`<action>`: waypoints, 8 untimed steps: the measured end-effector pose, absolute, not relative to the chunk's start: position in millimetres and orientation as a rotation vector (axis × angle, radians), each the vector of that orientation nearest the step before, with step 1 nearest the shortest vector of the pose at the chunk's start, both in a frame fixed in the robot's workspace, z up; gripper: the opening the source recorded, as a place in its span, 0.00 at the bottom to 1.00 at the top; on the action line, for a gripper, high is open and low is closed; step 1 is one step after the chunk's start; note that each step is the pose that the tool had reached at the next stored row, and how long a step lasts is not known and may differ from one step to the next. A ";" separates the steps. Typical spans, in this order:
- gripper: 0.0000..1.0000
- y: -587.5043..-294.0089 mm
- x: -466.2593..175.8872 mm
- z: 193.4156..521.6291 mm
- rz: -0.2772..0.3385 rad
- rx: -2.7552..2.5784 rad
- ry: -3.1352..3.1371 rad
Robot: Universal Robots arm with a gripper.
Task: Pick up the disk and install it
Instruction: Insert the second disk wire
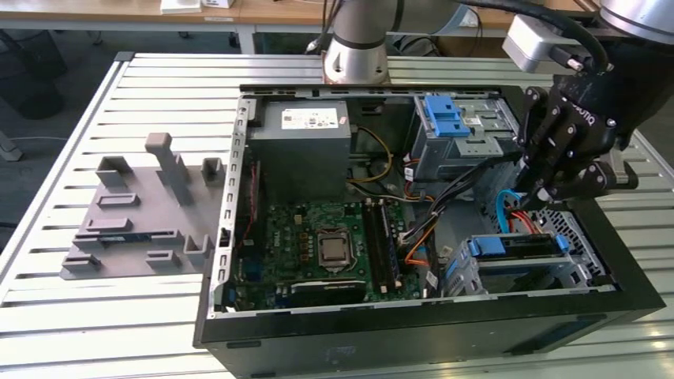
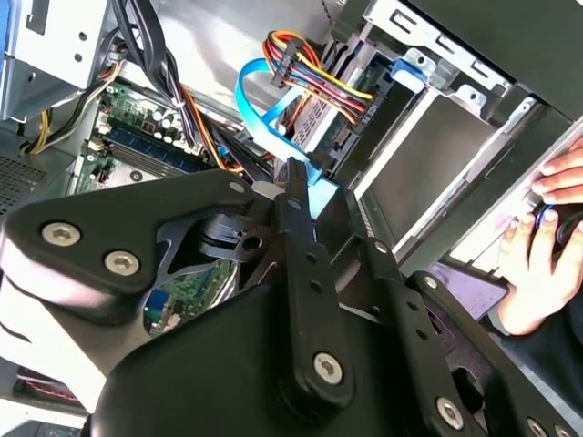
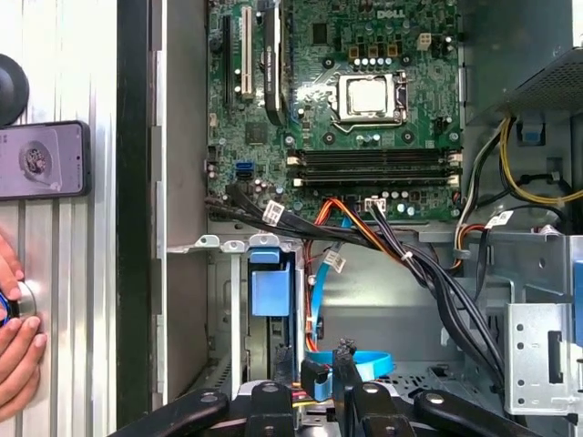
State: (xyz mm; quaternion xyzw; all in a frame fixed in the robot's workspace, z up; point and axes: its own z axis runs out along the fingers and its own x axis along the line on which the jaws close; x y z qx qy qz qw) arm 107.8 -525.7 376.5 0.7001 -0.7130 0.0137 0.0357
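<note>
The disk [image 1: 513, 246], silver in a blue carrier frame, sits inside the drive cage [image 1: 574, 272] at the near right corner of the open computer case. In the first wrist view its blue carrier end [image 3: 271, 287] faces the camera. My gripper [image 1: 537, 201] hangs just above and behind that cage, its fingers part open. Its black fingers [image 3: 273, 401] are close to a blue data cable [image 3: 364, 364] and a cable plug. In the second wrist view the gripper [image 2: 305, 187] points into the case near the blue cable [image 2: 250, 96].
Bundled black and coloured wires [image 1: 463, 189] cross the case beside the gripper. A grey power supply box [image 1: 305, 130] and a blue latch [image 1: 447, 118] sit at the back. A grey fixture [image 1: 142, 213] lies on the exterior view's left. A person's hand [image 3: 14, 337] rests outside the case.
</note>
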 end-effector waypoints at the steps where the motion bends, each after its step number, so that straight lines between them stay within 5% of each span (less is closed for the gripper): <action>1: 0.31 -525.6 107.8 375.6 0.042 2.151 -2.190; 8: 0.30 -525.3 108.1 366.6 0.042 2.152 -2.189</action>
